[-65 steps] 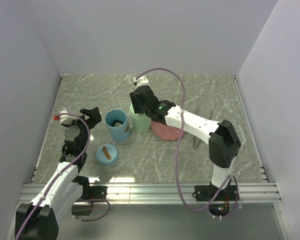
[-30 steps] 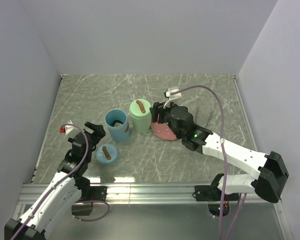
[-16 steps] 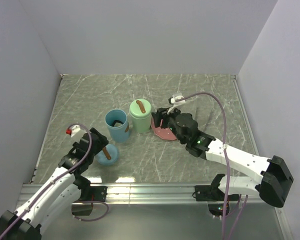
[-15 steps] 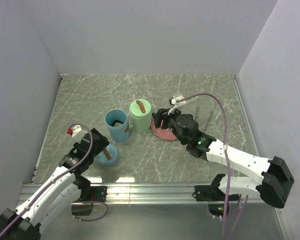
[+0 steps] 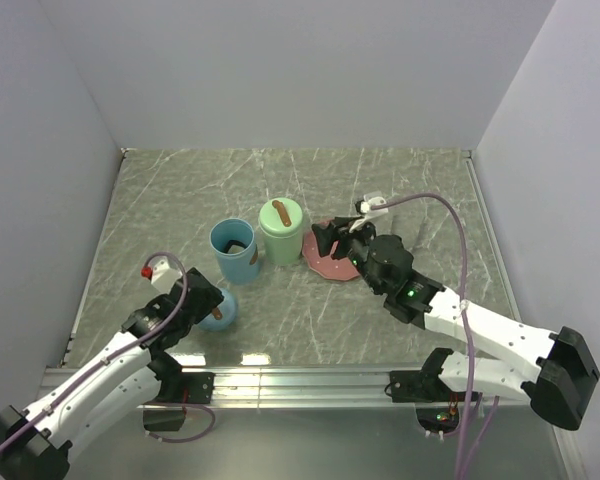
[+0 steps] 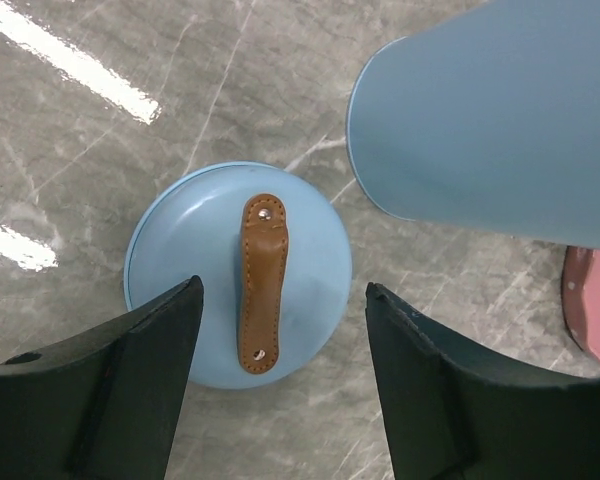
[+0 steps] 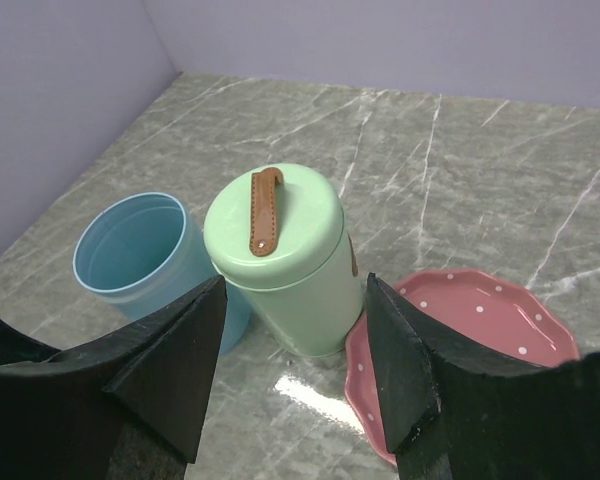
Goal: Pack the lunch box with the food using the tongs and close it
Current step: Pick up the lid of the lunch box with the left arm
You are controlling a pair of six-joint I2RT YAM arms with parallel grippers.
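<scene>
The lunch box shows as two round tins: an open blue one (image 5: 235, 250) (image 7: 140, 255) and a green one (image 5: 281, 230) (image 7: 280, 255) with its lid on. The blue lid (image 6: 238, 275) (image 5: 221, 312), with a brown strap (image 6: 261, 282), lies flat on the table. My left gripper (image 6: 283, 290) (image 5: 204, 300) hangs open above that lid, one finger on each side, holding nothing. My right gripper (image 7: 295, 283) (image 5: 330, 240) is open and empty, short of the green tin. A dark piece of food (image 5: 237, 245) sits inside the blue tin. I cannot make out the tongs.
A pink scalloped plate (image 7: 480, 320) (image 5: 330, 265) lies right of the green tin, touching its base; the part I see holds nothing. Walls close the table at the left, back and right. A metal rail (image 5: 300, 380) runs along the near edge.
My left gripper came toward the near edge, over the blue lid, and its jaws narrowed a little. My right arm drew back to the right, away from the green tin.
</scene>
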